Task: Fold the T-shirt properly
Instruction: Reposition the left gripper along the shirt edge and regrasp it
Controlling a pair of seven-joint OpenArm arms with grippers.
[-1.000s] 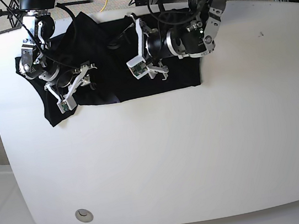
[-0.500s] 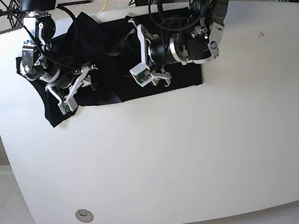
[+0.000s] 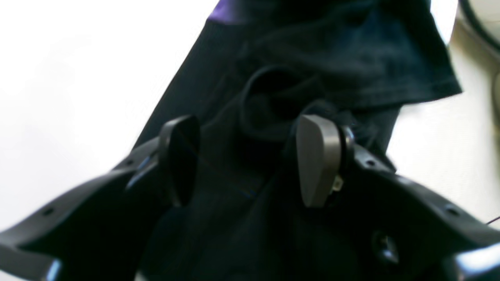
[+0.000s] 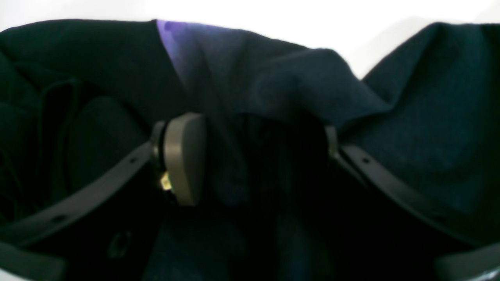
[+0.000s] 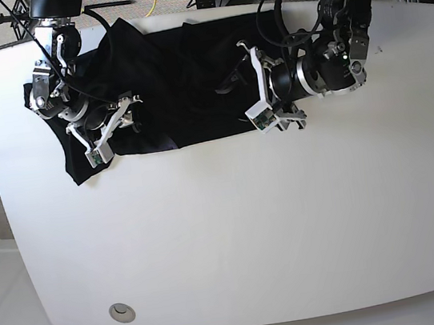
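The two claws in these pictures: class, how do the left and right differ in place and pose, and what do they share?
1. In the base view the left claw hangs at the T-shirt's right end, by its front edge; the right claw sits at the bunched left end.
2. White table shows beside the left claw; the right claw sees mostly cloth.

Shared: both open over black cloth, gripping nothing.

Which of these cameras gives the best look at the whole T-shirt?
The base view: it shows the whole black T-shirt spread across the far side of the white table, with both arms over it. The left wrist view shows only dark folds and a hem; the right wrist view shows bunched cloth with a sliver of purple print.
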